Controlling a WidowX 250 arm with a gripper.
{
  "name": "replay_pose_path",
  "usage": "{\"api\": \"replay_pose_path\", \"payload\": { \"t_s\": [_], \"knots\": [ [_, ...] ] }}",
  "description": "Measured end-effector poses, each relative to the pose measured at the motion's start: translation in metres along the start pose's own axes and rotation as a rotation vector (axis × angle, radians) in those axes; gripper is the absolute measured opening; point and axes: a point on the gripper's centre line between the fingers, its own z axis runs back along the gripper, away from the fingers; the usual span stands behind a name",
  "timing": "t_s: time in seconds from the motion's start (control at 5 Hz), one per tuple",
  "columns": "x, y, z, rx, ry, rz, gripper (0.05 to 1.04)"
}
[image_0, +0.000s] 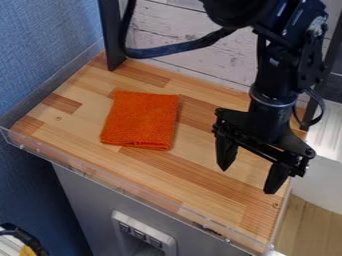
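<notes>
The cabled robot arm (280, 75) over a countertop (194, 177) suggests a lab.

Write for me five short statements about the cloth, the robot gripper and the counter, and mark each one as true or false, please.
1. The orange cloth lies on the wooden counter. True.
2. The gripper has its two fingers apart. True.
3. The gripper holds the orange cloth. False: nothing is between its fingers, and the orange cloth lies away from it.
4. The orange cloth is spread out in one single layer. False: it is folded.
5. The wall at the left side of the picture is blue. True.
</notes>
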Motion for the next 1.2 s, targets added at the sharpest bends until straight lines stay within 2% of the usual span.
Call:
{"api": "replay_pose_path", "payload": {
  "t_s": [0.6,1.2],
  "knots": [
    [-0.005,0.003,-0.010,0.017,-0.008,0.017,0.999],
    [-0.015,0.000,-0.019,-0.004,0.006,0.002,0.999]
  ]
}}
